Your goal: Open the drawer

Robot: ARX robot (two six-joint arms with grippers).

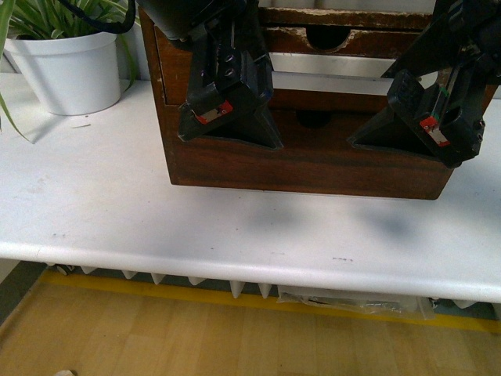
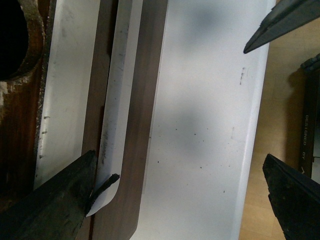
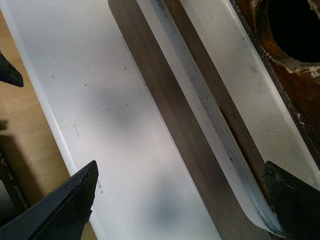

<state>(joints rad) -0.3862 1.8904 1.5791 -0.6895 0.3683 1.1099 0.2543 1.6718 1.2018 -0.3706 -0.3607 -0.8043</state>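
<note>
A dark wooden cabinet [image 1: 154,86] stands on a white table [image 1: 156,223], with a green plant in a white pot [image 1: 70,74] just to its left. The drawer [image 2: 147,100] sits in this cabinet, right under both arms. In the wrist views its dark-brown wood runs as a long band beside the bare table top, and a long white handle [image 2: 117,100] lies along it. Beyond the handle comes a narrow dark strip, then a broader scuffed white band [image 2: 65,90], then a chipped wooden edge with a half-round notch [image 2: 12,40]. How far the drawer stands out of the cabinet cannot be told.

The left gripper [image 2: 179,157] hangs over the drawer with its jaws spread wide and nothing held. One finger [image 2: 50,205] covers a rounded end of the handle. The other [image 2: 295,200] is out over the table's front edge and the wooden floor [image 2: 285,100], so handle and drawer wood lie between them. Whether the near finger touches the handle cannot be told.

The right gripper [image 3: 181,166] is likewise wide apart and empty. One finger [image 3: 55,210] is over the table's edge, the other [image 3: 295,200] by an end of the handle, near the chipped wood. In the front view both grippers hide much of the cabinet's face
</note>
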